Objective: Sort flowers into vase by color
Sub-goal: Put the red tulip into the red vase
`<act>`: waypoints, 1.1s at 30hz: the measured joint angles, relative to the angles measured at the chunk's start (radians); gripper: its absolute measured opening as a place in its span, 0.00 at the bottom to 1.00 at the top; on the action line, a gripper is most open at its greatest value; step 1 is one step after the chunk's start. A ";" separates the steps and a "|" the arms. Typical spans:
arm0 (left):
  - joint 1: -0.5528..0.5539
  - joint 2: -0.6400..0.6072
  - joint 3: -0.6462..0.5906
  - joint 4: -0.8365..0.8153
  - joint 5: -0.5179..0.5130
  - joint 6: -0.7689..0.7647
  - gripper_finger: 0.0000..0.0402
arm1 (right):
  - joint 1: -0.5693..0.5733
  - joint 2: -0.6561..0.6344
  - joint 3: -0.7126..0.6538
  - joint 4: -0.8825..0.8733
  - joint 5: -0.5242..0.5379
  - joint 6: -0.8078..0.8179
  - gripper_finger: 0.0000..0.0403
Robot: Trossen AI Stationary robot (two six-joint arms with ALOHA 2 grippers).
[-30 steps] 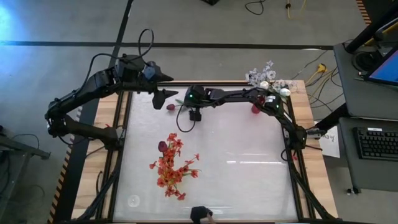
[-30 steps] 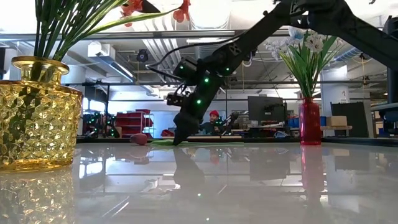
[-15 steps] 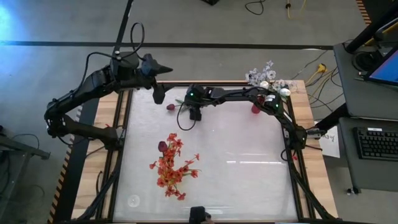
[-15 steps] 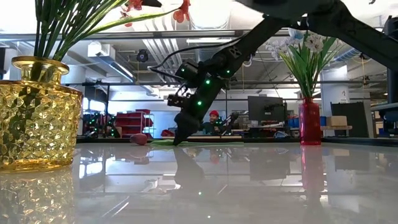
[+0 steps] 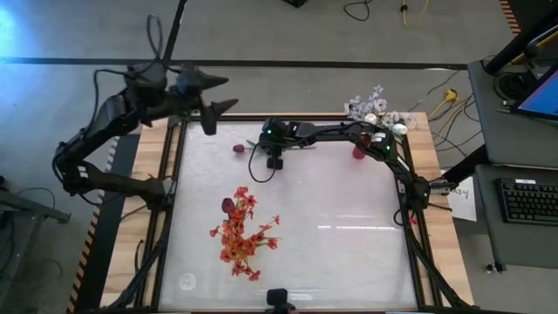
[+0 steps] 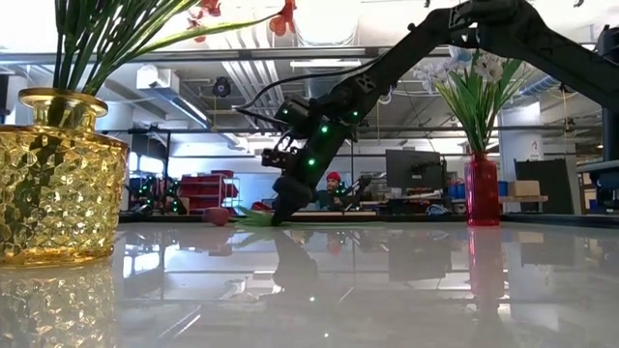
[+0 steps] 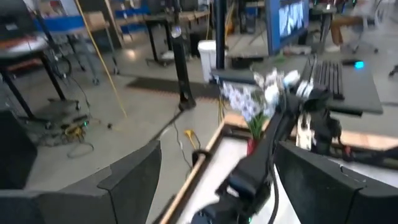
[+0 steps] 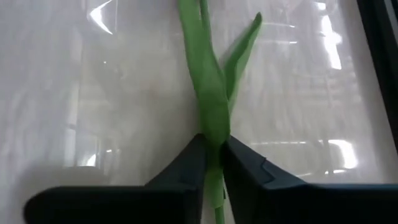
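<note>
A: Right wrist view: right gripper (image 8: pixel 212 163) pinches the green stem (image 8: pixel 210 93) between its fingertips, flat on the table (image 8: pixel 93 124). Pick step.

B: Probably the maroon bud (image 5: pixel 238 149). Next: lift, carry to matching vase.

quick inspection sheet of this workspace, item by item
surface: white glossy table top in a wooden frame, reflective.
job's things: maroon tulip lying at the far edge, its green stem pinched by the right end effector; red-orange flowers in a yellow glass vase; white flowers in a red vase.
clutter: nothing seen on the table top.
end effectors: right end effector down at the table, shut on the stem; left end effector open, raised over the far-left corner.
cables: loose cables on the floor beyond the far-right corner.
surroundings: desk with keyboard to the right; a person in the room behind.
</note>
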 joint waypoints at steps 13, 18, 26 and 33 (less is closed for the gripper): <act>0.000 -0.017 0.076 -0.012 0.001 -0.025 0.74 | -0.006 -0.056 -0.002 -0.007 -0.002 -0.037 0.03; 0.000 -0.027 0.076 -0.047 -0.010 -0.026 0.74 | -0.012 -0.130 -0.002 0.015 -0.102 -0.001 0.02; -0.002 -0.029 0.071 -0.103 -0.007 0.002 0.74 | -0.008 -0.268 -0.002 0.051 -0.158 0.054 0.02; -0.008 -0.062 -0.002 -0.112 -0.007 0.013 0.74 | -0.002 -0.431 -0.022 0.081 -0.221 0.111 0.02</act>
